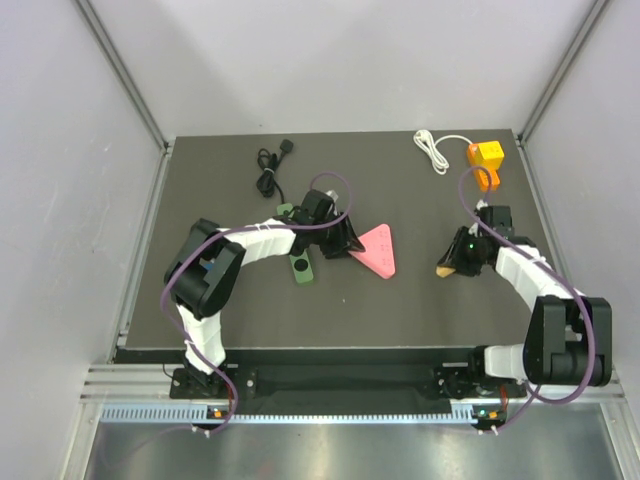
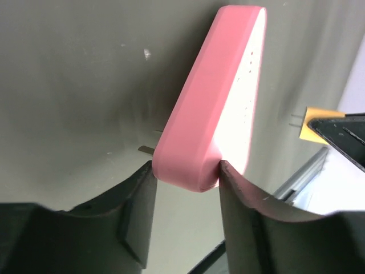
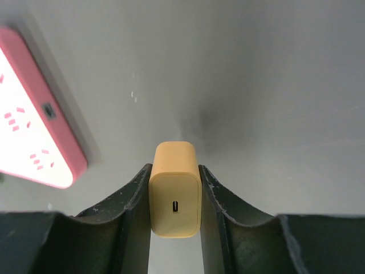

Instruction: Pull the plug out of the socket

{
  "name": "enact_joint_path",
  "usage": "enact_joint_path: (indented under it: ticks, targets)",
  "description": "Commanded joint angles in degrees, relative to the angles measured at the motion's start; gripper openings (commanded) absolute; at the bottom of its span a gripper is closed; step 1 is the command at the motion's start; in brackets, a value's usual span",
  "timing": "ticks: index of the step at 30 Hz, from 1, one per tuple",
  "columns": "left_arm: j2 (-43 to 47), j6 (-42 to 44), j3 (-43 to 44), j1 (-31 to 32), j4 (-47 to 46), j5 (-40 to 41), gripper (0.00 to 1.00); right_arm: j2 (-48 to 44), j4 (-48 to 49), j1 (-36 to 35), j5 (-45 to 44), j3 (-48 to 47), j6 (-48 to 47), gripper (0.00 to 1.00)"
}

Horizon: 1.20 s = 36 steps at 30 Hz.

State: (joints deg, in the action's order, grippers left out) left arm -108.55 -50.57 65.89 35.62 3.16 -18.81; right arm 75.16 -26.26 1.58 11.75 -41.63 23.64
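The table (image 1: 420, 320) carries the pink socket (image 1: 376, 250) at centre. The left gripper (image 2: 186, 170) clamps its left corner to anchor it. Well apart to the right, the right gripper (image 3: 175, 168) grasps the orange plug (image 3: 175, 197), which appears withdrawn from the socket.

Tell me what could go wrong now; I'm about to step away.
The left claw pinches the pink socket by one rounded corner only, so it may twist or slip out.
The right claw grips the plug by its smooth sides; it might slide loose and drop.
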Motion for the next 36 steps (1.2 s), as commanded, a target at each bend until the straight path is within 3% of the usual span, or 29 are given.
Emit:
enact_joint_path:
  ticks: [1, 10, 13, 15, 23, 29, 36]
  targets:
    - [-0.2, 6.3, -2.1, -0.5, 9.0, 7.6, 0.57, -0.9, 2.1, 1.5, 11.3, 2.0, -1.1, 0.17]
    - [3.0, 7.8, -1.6, -0.5, 8.9, 7.1, 0.84, -4.3, 2.3, 1.8, 13.5, 4.8, -1.1, 0.38]
    - [5.1, 9.2, -1.5, -0.5, 9.6, 7.3, 0.87, -3.9, 1.8, 1.8, 13.2, 4.3, -1.6, 0.44]
    - [6.7, 9.7, -1.3, -0.5, 10.0, 6.5, 0.89, -3.6, 1.3, 2.0, 12.9, 3.8, -1.7, 0.57]
    - [12.3, 11.3, -2.1, -0.3, 8.1, -1.0, 0.90, -4.2, -3.0, 2.1, 4.8, -1.7, -4.0, 0.89]
    - [16.2, 10.2, -4.8, 2.0, 7.9, -3.7, 0.88, 0.5, -1.6, 2.3, -4.5, -11.8, -3.4, 0.99]
    - [28.8, 9.0, -10.3, 4.2, 14.1, 0.4, 0.86, 10.0, 3.2, 2.6, -9.4, -24.0, 2.5, 1.00]
